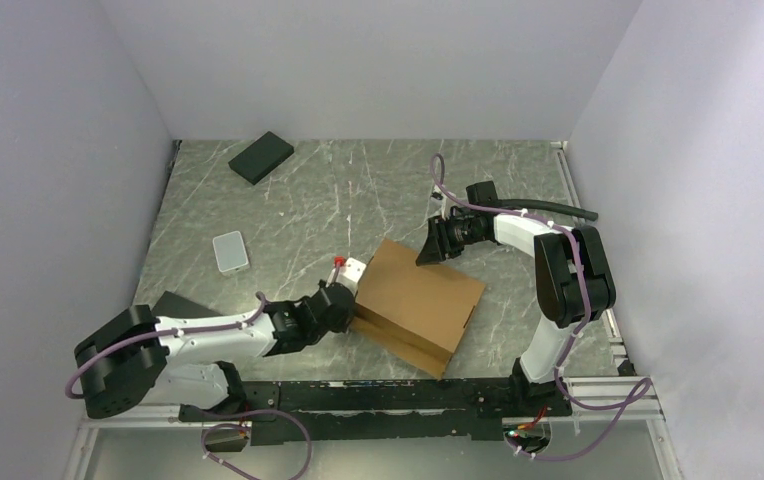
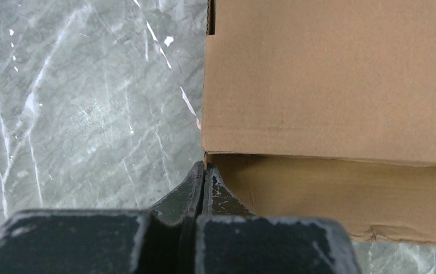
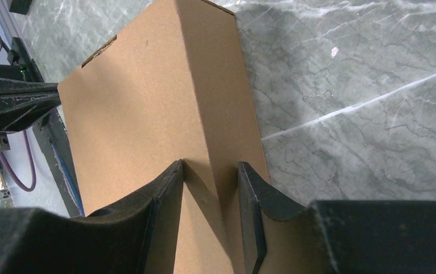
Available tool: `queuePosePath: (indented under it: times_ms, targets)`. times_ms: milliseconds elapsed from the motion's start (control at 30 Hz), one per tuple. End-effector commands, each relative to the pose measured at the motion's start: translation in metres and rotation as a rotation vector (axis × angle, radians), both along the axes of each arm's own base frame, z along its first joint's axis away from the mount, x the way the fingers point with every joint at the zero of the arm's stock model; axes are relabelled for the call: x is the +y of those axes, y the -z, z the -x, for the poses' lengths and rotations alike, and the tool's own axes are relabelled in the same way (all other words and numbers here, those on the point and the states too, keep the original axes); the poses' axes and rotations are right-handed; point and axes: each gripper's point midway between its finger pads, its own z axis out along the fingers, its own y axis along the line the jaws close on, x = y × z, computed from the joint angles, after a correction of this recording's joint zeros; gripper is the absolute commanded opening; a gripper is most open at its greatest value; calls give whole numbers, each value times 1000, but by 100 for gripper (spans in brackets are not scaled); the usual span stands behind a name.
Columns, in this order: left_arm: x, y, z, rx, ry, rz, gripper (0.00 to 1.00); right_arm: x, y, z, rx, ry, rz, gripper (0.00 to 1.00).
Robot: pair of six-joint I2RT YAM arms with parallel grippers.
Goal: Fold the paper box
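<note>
Grey marble-veined table [image 1: 358,190] carries the paper box [image 1: 418,298] at its middle – plain matte corrugated board, sharply creased. Only its own wrist view shows the right gripper [image 3: 210,171] pinching the box's ridge between part-spread black fingers; the left gripper [image 2: 204,171], pressed fully together, touches the box's corner – beneath a notched edge

Plain pale lavender walls [image 1: 358,60] enclose a grey marble-patterned table [image 1: 358,200] streaked with white veins, evenly lit.
</note>
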Motion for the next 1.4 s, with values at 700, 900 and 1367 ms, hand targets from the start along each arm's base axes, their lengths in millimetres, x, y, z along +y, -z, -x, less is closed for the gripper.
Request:
queuePosePath:
  times_ms: [700,900,1367]
  targets:
    - [33,-45,70,321,-216,553,56,-17,32,-5,-21,16,149,43]
    - [48,-20,82,415,-320,542,14,-17,32,-5,-23,14,149,43]
    - [36,12,76,460,-387,532,13,-15,35,-2,-9,-5,135,43]
